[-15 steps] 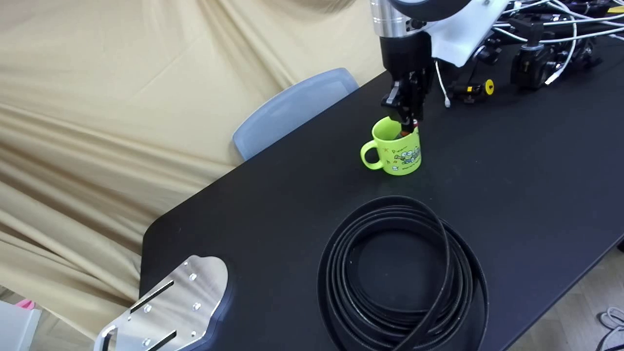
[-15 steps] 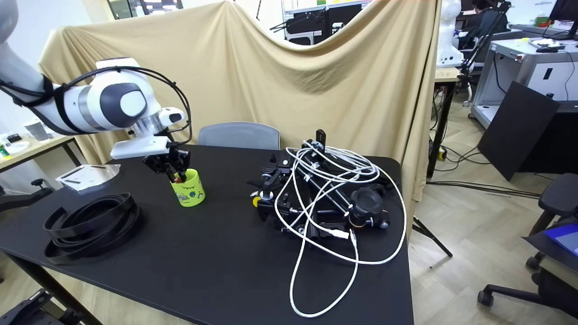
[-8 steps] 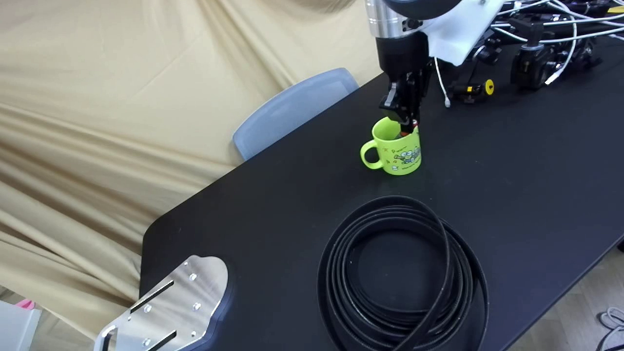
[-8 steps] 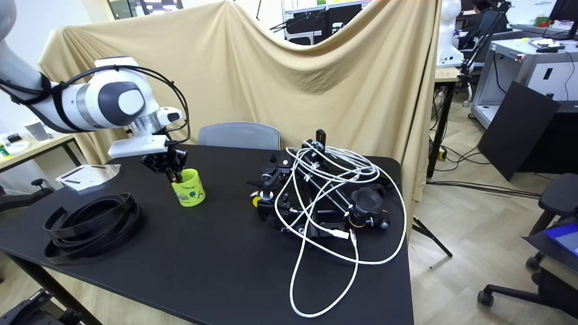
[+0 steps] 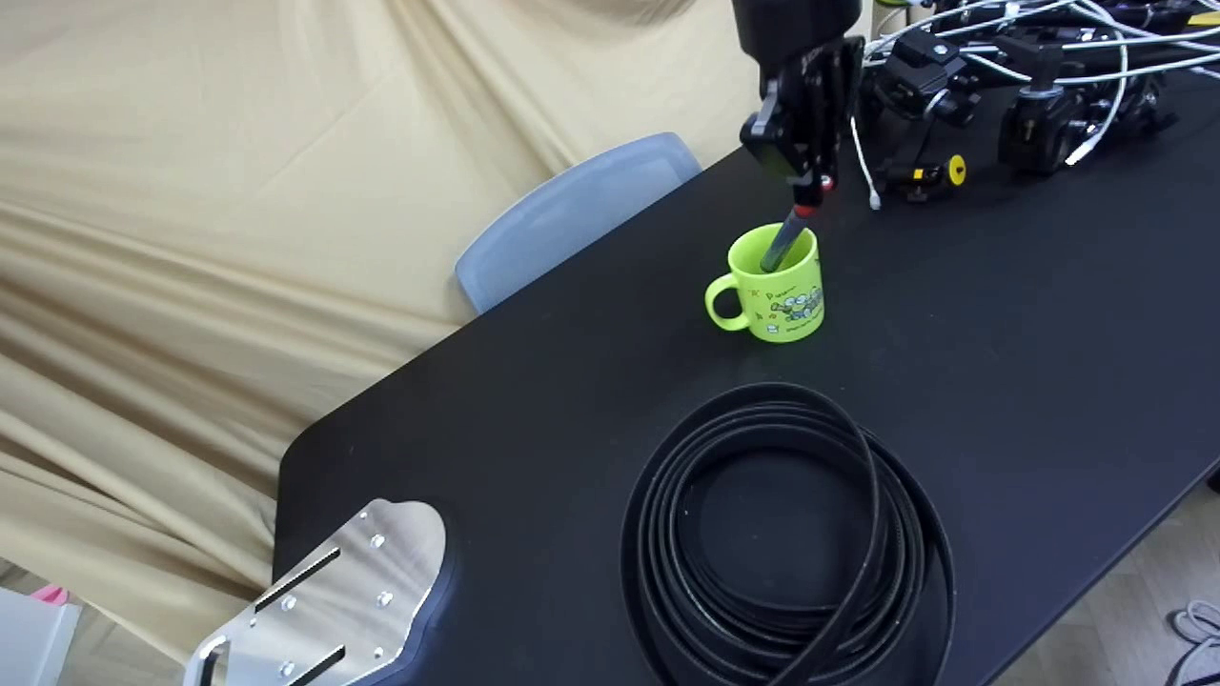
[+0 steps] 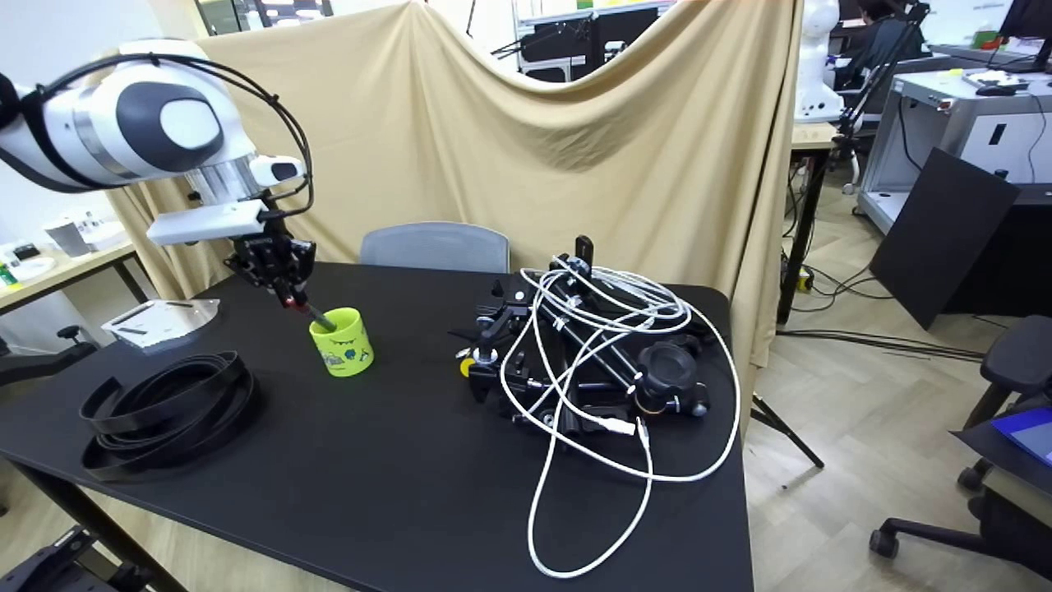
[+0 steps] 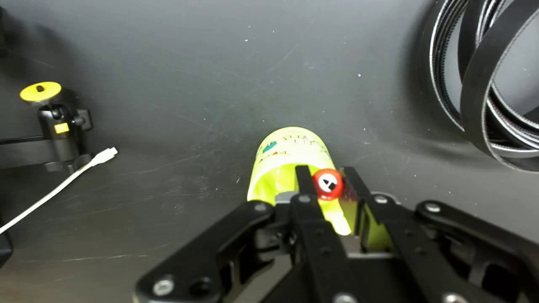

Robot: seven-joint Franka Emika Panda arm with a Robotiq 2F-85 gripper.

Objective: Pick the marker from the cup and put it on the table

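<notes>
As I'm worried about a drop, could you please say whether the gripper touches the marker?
Touching: the wrist view shows the marker pinched by its red end between the jaws of the gripper.

The arm (image 6: 234, 136) is cased in smooth, rounded white shells, one of them set with a dark grey oval panel (image 6: 141, 119) and a smaller white cap (image 6: 189, 123). A silver band (image 6: 92, 138) is fitted round the limb, black straps (image 6: 41, 138) are wound near it, and black cabling (image 6: 164, 58) is bound along the top with small ties (image 6: 272, 99). At the wrist a shiny metal collar (image 6: 232, 182), a flat white plate (image 6: 205, 224) and a small white block (image 6: 261, 170) marked with a dark oval can be seen. The gripper (image 7: 326, 181) is made up mostly of black parts — slim bar fingers (image 7: 305, 185), angular linkages (image 7: 202, 252) — and is dotted with round, silvery screw heads (image 7: 163, 287)
</notes>
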